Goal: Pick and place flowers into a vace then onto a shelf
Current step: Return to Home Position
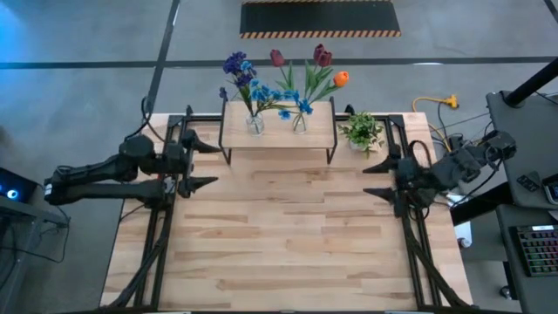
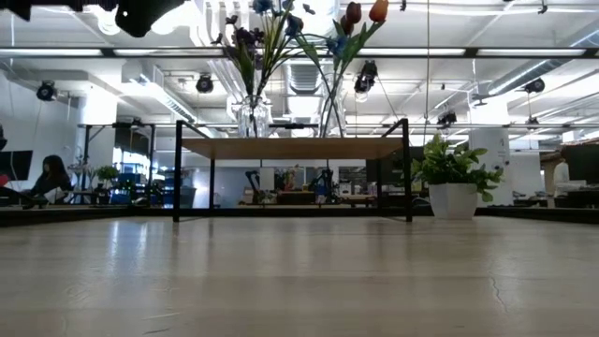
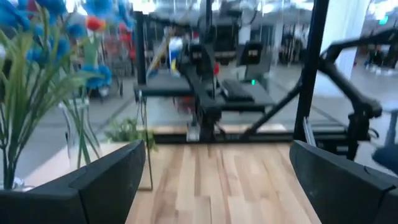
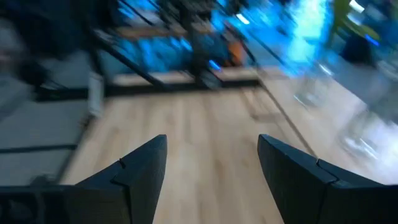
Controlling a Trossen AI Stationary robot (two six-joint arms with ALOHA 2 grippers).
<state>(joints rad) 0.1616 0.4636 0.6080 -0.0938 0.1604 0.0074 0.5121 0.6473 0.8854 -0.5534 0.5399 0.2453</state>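
Note:
The shelf [image 1: 279, 124] [image 2: 292, 148] stands at the table's far edge on its thin black legs. On its wooden top stand two clear glass vases: the left vase [image 1: 255, 124] [image 2: 249, 116] holds the purple cluster and blue blooms, the right vase [image 1: 300, 122] [image 2: 329, 112] holds dark red tulips, the orange bud and blue blooms. My left gripper [image 1: 207, 166] [image 3: 217, 180] hovers open at the table's left side. My right gripper [image 1: 375, 181] [image 4: 212, 167] hovers open at the table's right side. Neither touches anything.
A leafy potted plant in a white pot [image 1: 363, 133] [image 2: 453, 180] stands on the table to the right of the shelf. The wooden table top [image 1: 288, 235] lies between the two arms. A person [image 2: 47, 183] sits in the room behind.

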